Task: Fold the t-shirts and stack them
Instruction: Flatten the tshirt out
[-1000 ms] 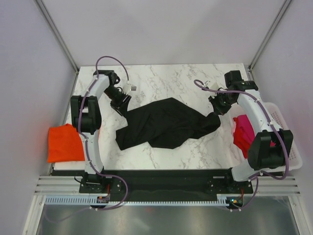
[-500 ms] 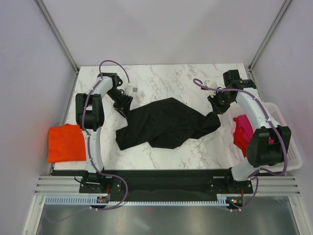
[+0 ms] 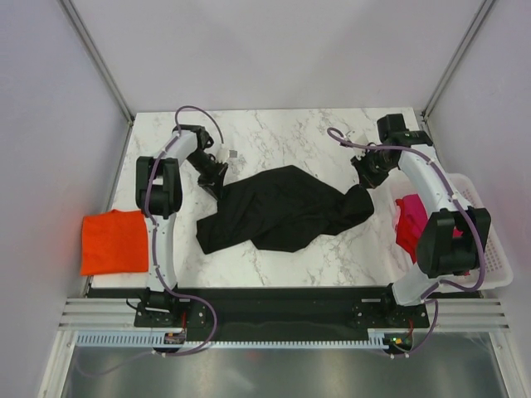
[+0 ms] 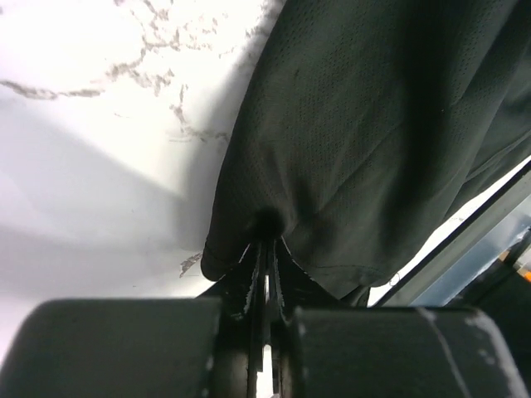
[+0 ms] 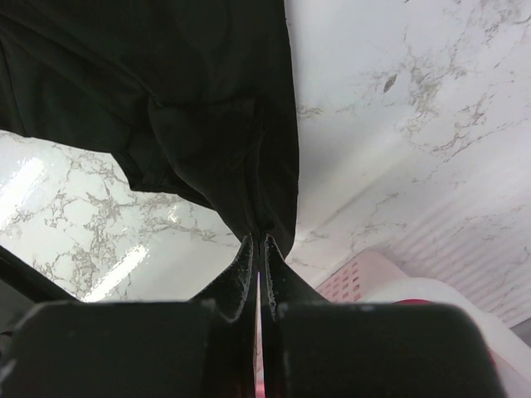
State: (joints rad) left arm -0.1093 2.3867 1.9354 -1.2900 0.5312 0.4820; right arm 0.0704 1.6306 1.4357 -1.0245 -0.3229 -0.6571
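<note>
So the soft black short-sleeved cloth t-shirt (image 3: 282,207) is sprawled in a crumpled diagonal across the middle of the white marble-patterned table (image 3: 282,137), not folded at all.

The left gripper (image 3: 217,176) is down on the shirt's corner toward the table's far-left side. In the left wrist view its fingers (image 4: 249,278) are pinched nearly together, with a bunched bit of black fabric caught right at the tips. So yeah, it's clamped on the shirt.

The right gripper (image 3: 365,186) has the opposite end, toward the table's right side. Its fingers (image 5: 239,274) are squeezed down to a thin slit and the cloth is drawn into a narrow point between them.

The orange cloth t-shirt (image 3: 112,240) sits as a roughly rectangular patch at the table's left edge, near the front corner and well apart from the black one. Can't tell from here how neatly it's folded.

The white slatted plastic basket (image 3: 489,257) is parked against the table's right edge. The magenta-pink cloth t-shirt (image 3: 411,224) is bundled up inside it, partly hidden behind the right arm.
</note>
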